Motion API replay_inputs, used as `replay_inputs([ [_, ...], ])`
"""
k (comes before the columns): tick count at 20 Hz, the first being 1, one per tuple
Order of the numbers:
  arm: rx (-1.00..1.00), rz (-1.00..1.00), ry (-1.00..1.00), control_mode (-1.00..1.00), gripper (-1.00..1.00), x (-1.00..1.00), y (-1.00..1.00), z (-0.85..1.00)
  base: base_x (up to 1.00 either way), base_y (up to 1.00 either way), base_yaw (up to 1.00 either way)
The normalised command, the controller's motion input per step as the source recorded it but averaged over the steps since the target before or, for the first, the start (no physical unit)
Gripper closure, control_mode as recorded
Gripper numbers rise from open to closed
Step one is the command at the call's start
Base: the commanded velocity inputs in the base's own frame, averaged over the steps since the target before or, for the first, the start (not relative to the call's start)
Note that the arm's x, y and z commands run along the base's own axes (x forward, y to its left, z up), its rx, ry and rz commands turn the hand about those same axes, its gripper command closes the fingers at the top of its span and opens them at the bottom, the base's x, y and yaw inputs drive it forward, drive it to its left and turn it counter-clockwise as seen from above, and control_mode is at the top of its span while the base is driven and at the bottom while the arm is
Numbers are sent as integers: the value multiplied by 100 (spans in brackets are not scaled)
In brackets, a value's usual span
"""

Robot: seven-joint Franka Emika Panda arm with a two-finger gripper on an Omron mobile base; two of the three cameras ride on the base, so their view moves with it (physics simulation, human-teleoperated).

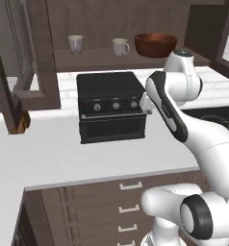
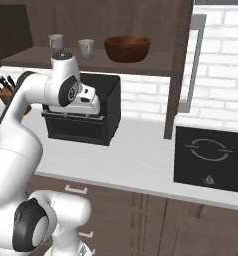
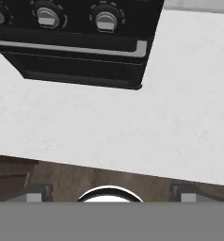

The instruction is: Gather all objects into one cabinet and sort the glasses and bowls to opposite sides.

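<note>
Looking at the wall cabinet [image 1: 126, 60], you see a dark-brown wooden box with one long shelf and its framed glass door [image 1: 20, 53] swung wide at the left. On that shelf stand two cups, and a bowl sits to their right. The left cup [image 1: 75, 43] is small, cream-white and mug-shaped, with its handle hard to make out. The second cup [image 1: 120, 47] is the same cream-white, with a side handle turned toward the bowl. The bowl [image 1: 155, 44] is wide, rounded and glossy reddish-brown, far bigger than either cup, and it stands just beside the second cup without touching it. From the right base view you find the same row: cup, cup, bowl, all upright. Under the cabinet a black toaster oven [image 1: 111, 106] with three pale knobs sits on the white counter [image 1: 63, 153]. The arm bends in front of the oven's right end. The gripper [image 3: 109, 195] points down at the counter edge near the oven's front corner; its two dark fingertips [image 3: 34, 194] stand wide apart at the bottom of the hand view with nothing between them. A knife block [image 2: 6, 90] stands at the far left of the right base view, and a dark cooktop [image 2: 211, 157] lies in the counter to the right.
</note>
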Motion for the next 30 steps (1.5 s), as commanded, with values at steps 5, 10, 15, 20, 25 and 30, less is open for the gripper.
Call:
replay_inputs([
  [5, 0, 0, 0, 100, -100, 0, 0, 0, -30, -46, 23],
  [10, 0, 0, 0, 100, -100, 0, 0, 0, -5, 0, 5],
  [15, 0, 0, 0, 100, -100, 0, 0, 0, -33, 10, 28],
  [20, 0, 0, 0, 100, -100, 0, 0, 0, -53, 23, 47],
  [25, 0, 0, 0, 100, -100, 0, 0, 0, -50, 32, 53],
  [30, 0, 0, 0, 100, -100, 0, 0, 0, -31, 29, 55],
])
